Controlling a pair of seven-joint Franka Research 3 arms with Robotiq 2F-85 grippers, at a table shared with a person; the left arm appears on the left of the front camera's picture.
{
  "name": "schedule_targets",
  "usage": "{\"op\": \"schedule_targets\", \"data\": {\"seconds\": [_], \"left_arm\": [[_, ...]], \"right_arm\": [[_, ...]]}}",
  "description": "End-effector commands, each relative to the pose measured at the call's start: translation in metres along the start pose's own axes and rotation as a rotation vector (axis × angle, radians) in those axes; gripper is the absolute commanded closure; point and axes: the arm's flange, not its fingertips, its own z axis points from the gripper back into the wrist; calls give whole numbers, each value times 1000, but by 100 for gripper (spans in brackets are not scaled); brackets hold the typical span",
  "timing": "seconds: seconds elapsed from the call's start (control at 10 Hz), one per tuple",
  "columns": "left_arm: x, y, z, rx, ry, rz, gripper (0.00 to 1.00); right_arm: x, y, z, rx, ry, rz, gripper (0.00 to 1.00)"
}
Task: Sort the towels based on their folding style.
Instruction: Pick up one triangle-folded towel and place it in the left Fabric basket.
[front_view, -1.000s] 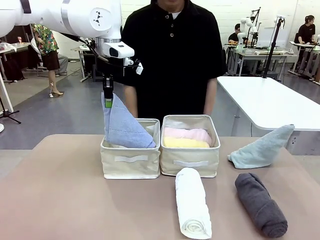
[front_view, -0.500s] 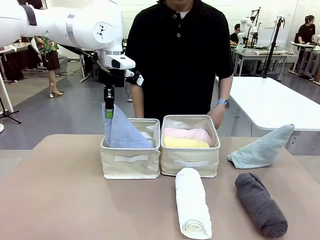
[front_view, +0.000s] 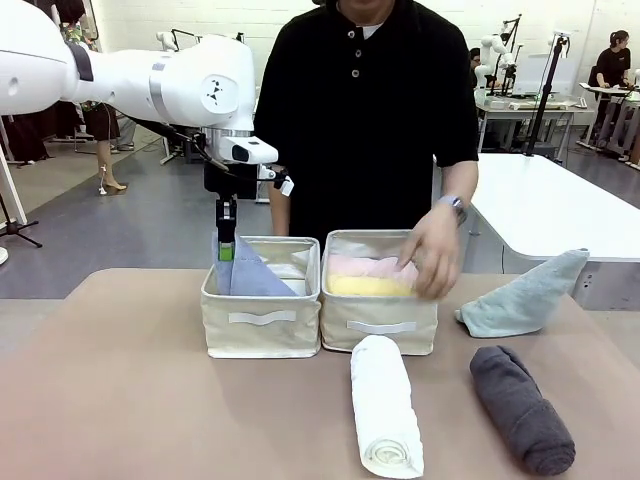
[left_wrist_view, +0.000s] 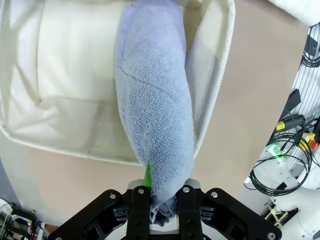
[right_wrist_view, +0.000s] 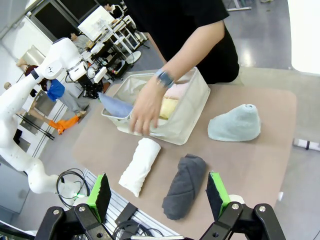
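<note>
1. The table (front_view: 120, 400) is carrying everything, and the left basket (front_view: 262, 335) is sitting near its middle.
2. The person (front_view: 370, 110) is standing behind the right basket and is now reaching a hand (front_view: 430, 255) over the right basket (front_view: 380, 325), which is touching the left basket's side. A second ago that hand was hanging back.
3. The right basket is holding the pink towel (front_view: 365, 267) and yellow towel (front_view: 365, 286), both rolled, with the hand passing over them.
4. Three towels are still lying loose: the white towel (front_view: 385, 405) is lying in front of the right basket, the grey towel (front_view: 520, 405) farther right, and the teal towel (front_view: 525, 295), a cone fold, farthest right.
5. The blue towel (front_view: 252, 278), a cone fold, is now sinking inside the left basket. A second ago its tip was still standing higher, so this placement is looking nearly done.
6. The left gripper (front_view: 226, 250) is hovering just over the left basket's back left corner, its fingers pinching the blue towel's tip (left_wrist_view: 155, 115).
7. The right gripper (right_wrist_view: 157, 192) is waiting high, well off from the left basket, with its fingers spread wide and holding nothing.
</note>
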Motion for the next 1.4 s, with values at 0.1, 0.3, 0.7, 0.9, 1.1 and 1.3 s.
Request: {"op": "schedule_targets", "data": {"seconds": [0.1, 0.3, 0.7, 0.9, 1.1, 1.3], "left_arm": [[-4, 9, -17, -47, -49, -92, 84], [-4, 16, -30, -62, -27, -111, 84], [-3, 15, -32, -101, -14, -123, 29], [-4, 14, -32, -105, -15, -129, 0], [-5, 14, -32, -104, -12, -130, 7], [-5, 13, -31, -108, -12, -128, 0]], "right_arm": [[2, 1, -1, 27, -19, -4, 0], [2, 1, -1, 27, -19, -4, 0], [2, 1, -1, 27, -19, -4, 0], [2, 1, -1, 27, -19, -4, 0], [2, 1, -1, 27, -19, -4, 0], [2, 1, -1, 27, -19, -4, 0]]}}
